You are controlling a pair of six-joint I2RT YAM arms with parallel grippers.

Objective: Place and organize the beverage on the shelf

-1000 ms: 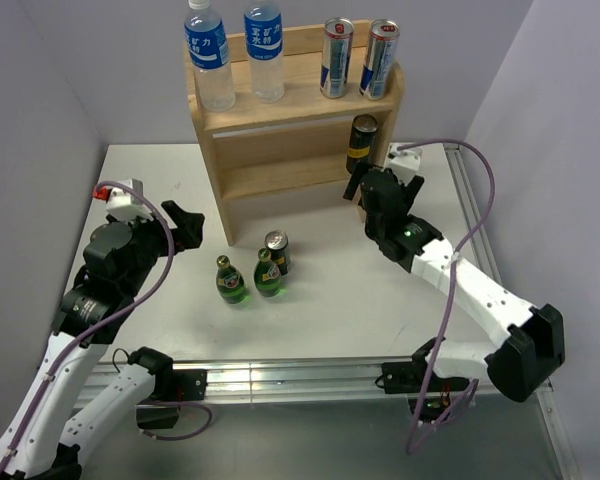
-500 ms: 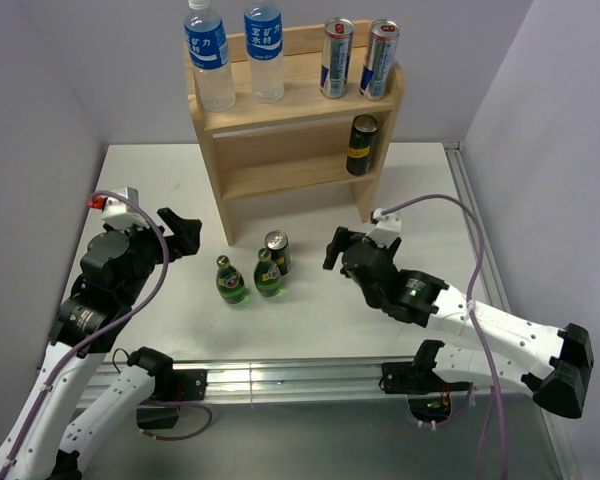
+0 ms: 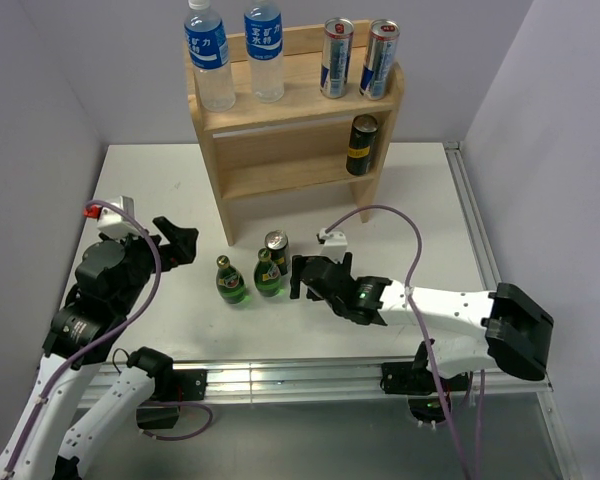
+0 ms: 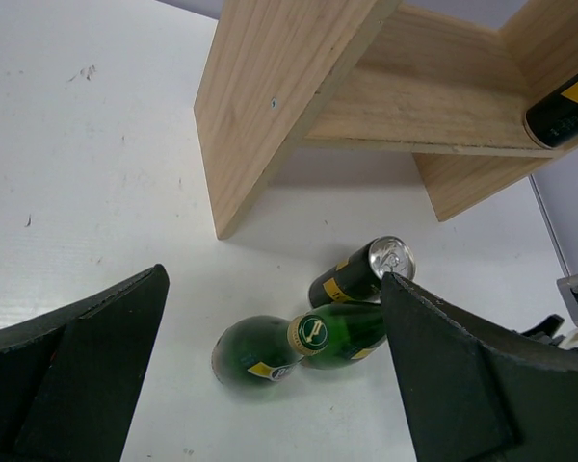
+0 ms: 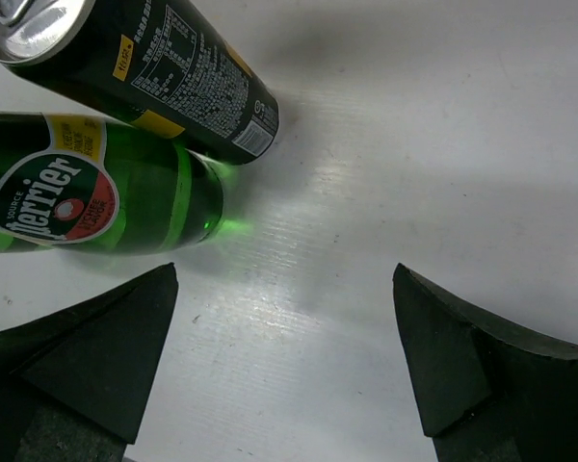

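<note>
Jaws apart, empty: right gripper (image 3: 302, 277) has swung down from the light-wood two-tier shelf (image 3: 280, 175), black-and-gold can (image 3: 361, 145) delivered on its lower board. Now it faces the second black can (image 3: 277, 252), not yet shelved. Left gripper (image 3: 180, 240) gapes idle.

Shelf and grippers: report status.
Left gripper open, empty. Right gripper open, empty, near loose black can. Shelf holds two water bottles, two silver cans, one black can; two green bottles stand on table. Nearer green bottle crowds the loose can.
</note>
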